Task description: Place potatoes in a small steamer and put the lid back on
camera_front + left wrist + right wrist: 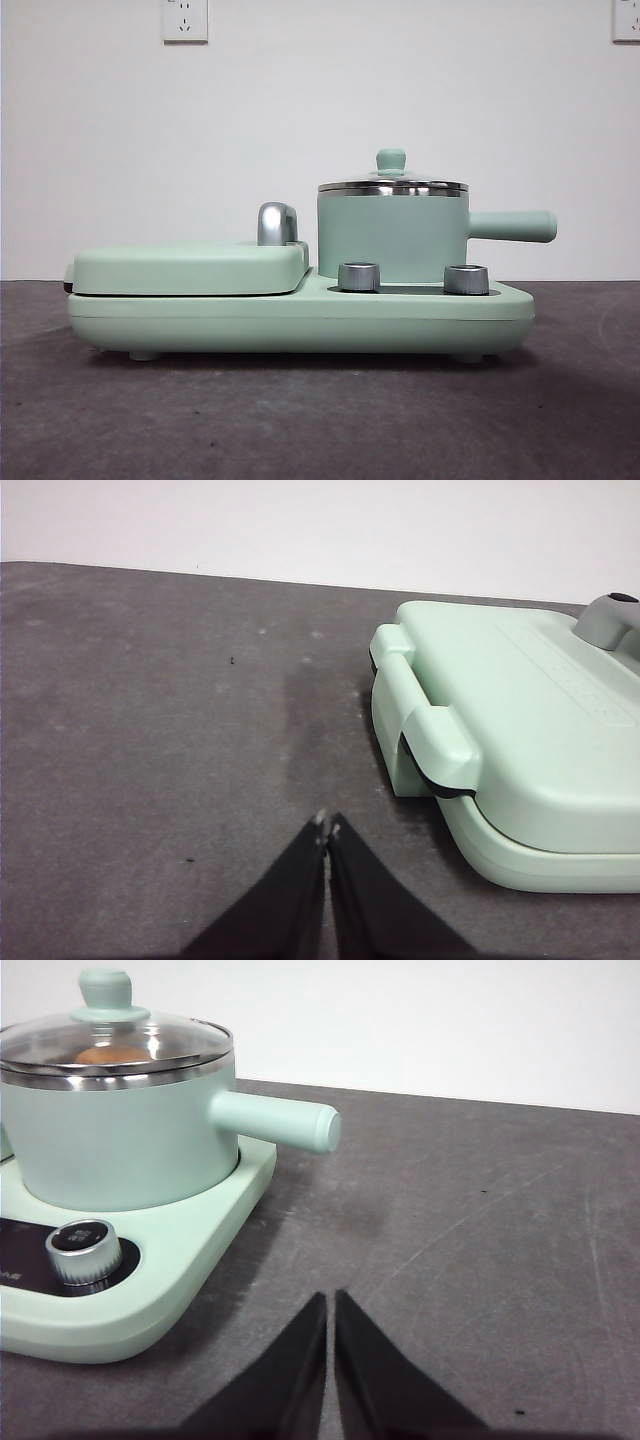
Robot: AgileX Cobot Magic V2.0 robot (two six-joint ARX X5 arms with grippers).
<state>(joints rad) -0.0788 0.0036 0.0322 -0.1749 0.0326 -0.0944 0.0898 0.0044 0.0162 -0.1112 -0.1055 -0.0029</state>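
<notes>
glass lid [115, 1035] sits on the steamer [125, 1130], potato [112, 1055] inside. we judge the task done; left gripper [327, 825] and right gripper [329, 1300] closed, empty, well clear.

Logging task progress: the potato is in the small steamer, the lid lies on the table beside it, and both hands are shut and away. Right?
Not quite. The right wrist view shows the lid sitting on the small steamer, over the potato. Left hand and right hand are shut and away.
</notes>
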